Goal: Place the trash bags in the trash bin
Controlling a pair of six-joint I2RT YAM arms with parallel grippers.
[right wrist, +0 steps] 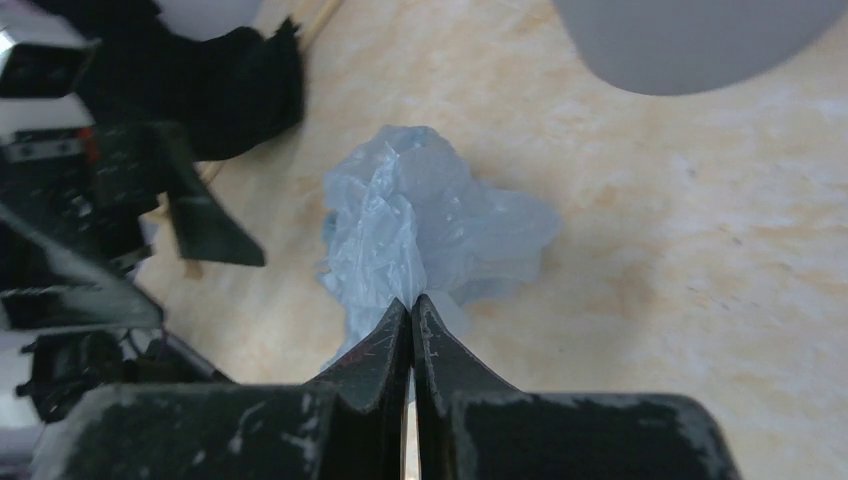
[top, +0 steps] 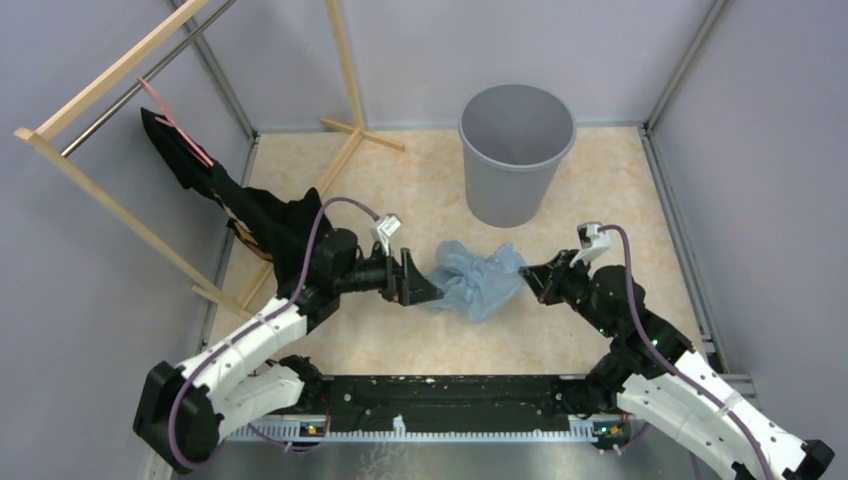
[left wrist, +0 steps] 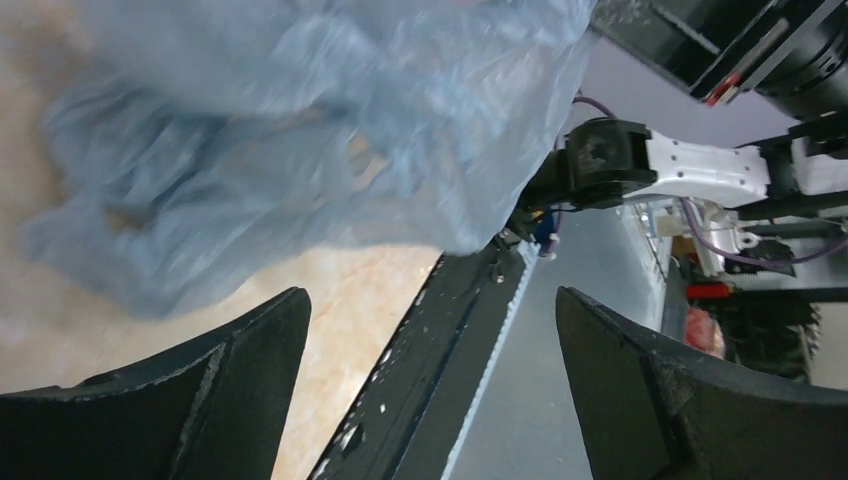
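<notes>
Right gripper (right wrist: 411, 305) clamps a fold of the trash bag (right wrist: 420, 220), which hangs crumpled over the table (right wrist: 700, 250) just ahead. Left gripper (left wrist: 430, 295) stands spread just short of its blurred far side; the trash bin (right wrist: 690, 40), cut off, sits beyond.

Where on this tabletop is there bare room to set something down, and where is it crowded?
Bare: right of the bin, and the strip between bag and near rail. Crowded: the middle, where left claw and right claw flank the bag, and the left side, with black cloth and wooden rack.
</notes>
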